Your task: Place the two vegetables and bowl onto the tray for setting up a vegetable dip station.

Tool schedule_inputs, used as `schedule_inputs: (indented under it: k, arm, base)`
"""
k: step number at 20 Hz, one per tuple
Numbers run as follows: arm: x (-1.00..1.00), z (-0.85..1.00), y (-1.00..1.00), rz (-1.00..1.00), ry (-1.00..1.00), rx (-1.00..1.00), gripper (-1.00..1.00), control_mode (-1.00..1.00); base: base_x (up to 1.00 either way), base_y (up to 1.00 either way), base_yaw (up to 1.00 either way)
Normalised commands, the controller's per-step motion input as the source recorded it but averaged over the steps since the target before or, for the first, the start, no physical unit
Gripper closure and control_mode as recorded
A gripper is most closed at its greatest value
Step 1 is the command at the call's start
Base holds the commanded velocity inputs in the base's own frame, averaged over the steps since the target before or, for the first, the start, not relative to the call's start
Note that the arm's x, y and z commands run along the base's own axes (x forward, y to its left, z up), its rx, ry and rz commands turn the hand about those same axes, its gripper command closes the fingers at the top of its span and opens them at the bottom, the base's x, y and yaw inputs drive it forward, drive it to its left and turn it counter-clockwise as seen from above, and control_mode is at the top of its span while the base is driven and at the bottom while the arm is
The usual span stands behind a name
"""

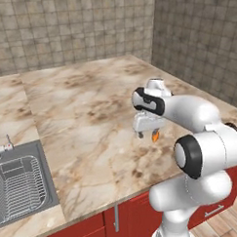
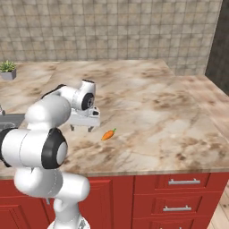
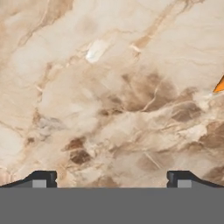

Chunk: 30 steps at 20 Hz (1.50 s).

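Carrot (image 2: pixel 108 134) top plain from right base.

A sink (image 1: pixel 18 181) is set into the marble counter (image 1: pixel 86 107); potted plant (image 2: pixel 7 69) behind.

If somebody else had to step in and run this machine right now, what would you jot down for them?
Gripper: open, holding nothing, hovering above the marble counter.
Carrot: lying on the counter just beside the gripper, toward the front edge; its orange tip also peeks in at the edge of the hand view.
The cucumber, bowl and tray cannot be placed from these pictures.
Done: nothing that can be seen.
Left: pick up the carrot, find the other items, and put both vegetables and the bowl on the tray.
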Motion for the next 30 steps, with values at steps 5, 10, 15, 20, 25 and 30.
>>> schedule_inputs:
  k: [5, 10, 15, 20, 25, 30]
  arm:
    - [0.59, 0.03, -0.34, -0.19, 0.05, -0.06, -1.0, -1.0]
    - [0.45, 0.0, -0.09, -0.29, 0.0, -0.18, -1.0, -1.0]
    - [0.2, -0.1, -0.1, -0.32, 0.01, -0.14, -1.0, -1.0]
    - [-0.03, -0.06, -0.2, -0.18, -0.05, -0.03, -1.0, -1.0]
    - [-0.34, -0.1, -0.33, -0.19, -0.08, 0.0, -1.0, -1.0]
    - [-0.14, -0.27, -0.39, -0.1, -0.17, -0.04, -1.0, -1.0]
  base:
    - [0.0, 0.0, 0.0]
    - [0.0, 0.0, 0.0]
    - [0.0, 0.0, 0.0]
    - [0.0, 0.0, 0.0]
    - [0.0, 0.0, 0.0]
    - [0.0, 0.0, 0.0]
